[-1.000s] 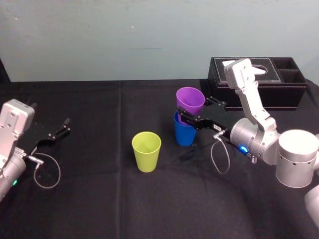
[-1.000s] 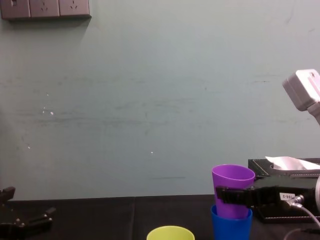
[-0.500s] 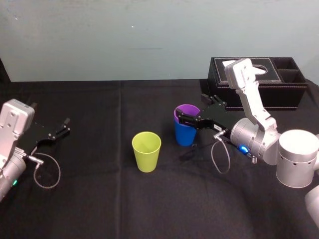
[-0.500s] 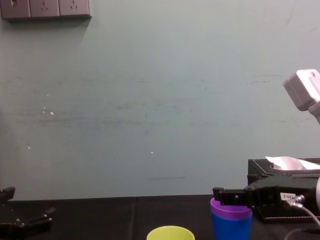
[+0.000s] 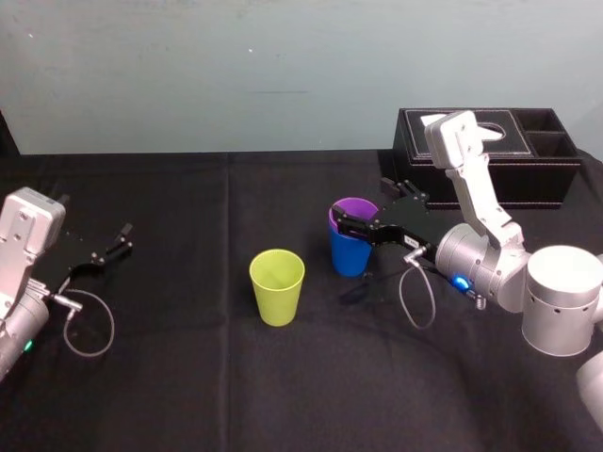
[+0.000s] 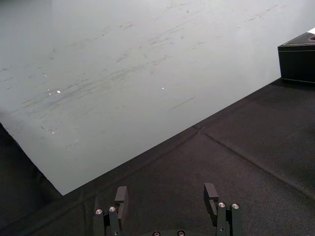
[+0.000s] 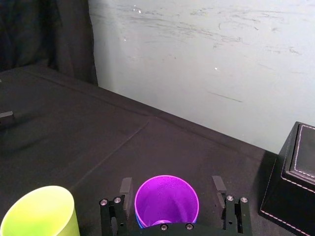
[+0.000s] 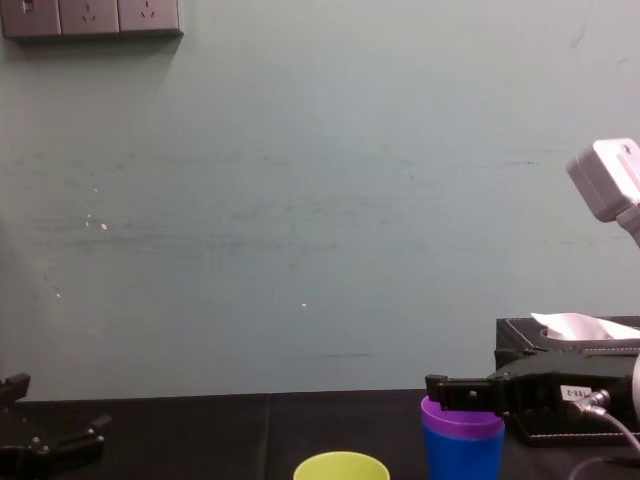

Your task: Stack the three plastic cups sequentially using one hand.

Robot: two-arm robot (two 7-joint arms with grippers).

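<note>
Purple cup (image 5: 355, 207) sits nested in the blue cup (image 5: 348, 257), right between the right gripper's (image 7: 171, 183) spread fingers, not pinched. Left gripper (image 6: 168, 191) is parked off left, fingers apart too.

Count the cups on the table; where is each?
3. The purple cup is nested in the blue cup right of centre, inside the open right gripper; the yellow-green cup stands to their left. The left gripper idles far left.

Black tissue box (image 5: 542, 179) sits far right on the black-draped counter (image 5: 188, 377), white tissue (image 8: 578, 325) poking up; wall sockets (image 8: 90, 17) high on the pale green wall (image 8: 300, 200).
</note>
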